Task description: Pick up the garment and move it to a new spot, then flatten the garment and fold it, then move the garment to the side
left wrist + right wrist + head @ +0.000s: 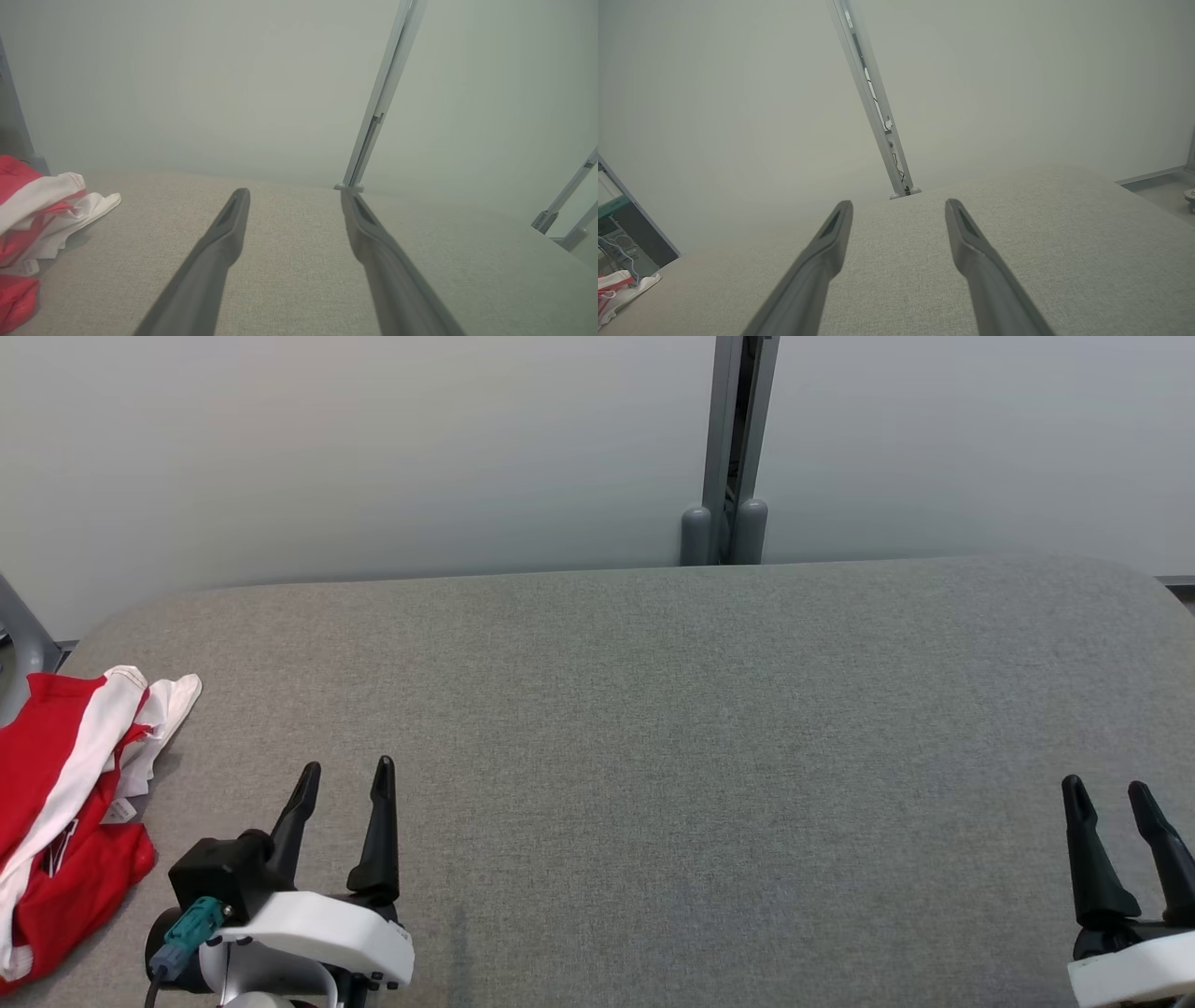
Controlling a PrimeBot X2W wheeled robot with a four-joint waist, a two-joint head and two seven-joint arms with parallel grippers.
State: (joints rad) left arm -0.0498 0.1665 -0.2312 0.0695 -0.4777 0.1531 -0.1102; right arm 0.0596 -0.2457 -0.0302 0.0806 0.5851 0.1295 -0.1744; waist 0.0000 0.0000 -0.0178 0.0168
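Black fingers of the left gripper rise from the near left of the head view, spread apart with nothing between them, above the grey fabric table. At the near right, the right gripper stands likewise: fingers parted, nothing held. From the left wrist view, the left gripper shows bare cloth surface between its two fingers; the right wrist view gives the same for the right gripper.

Just to the left of the left gripper, apart from it, the garment lies crumpled at the table's left edge. It is red with a broad white band and white trim. Its long axis runs from the near left corner away toward the far side, leaning slightly right, and a white end points outward to the far right. A small white label shows among the folds. In the left wrist view the garment sits at the left edge, its white tip pointing toward the fingers; in the right wrist view the garment is well apart, at the lower left corner.

Beyond the table's rounded far edge stands a pale wall with a grey metal post.
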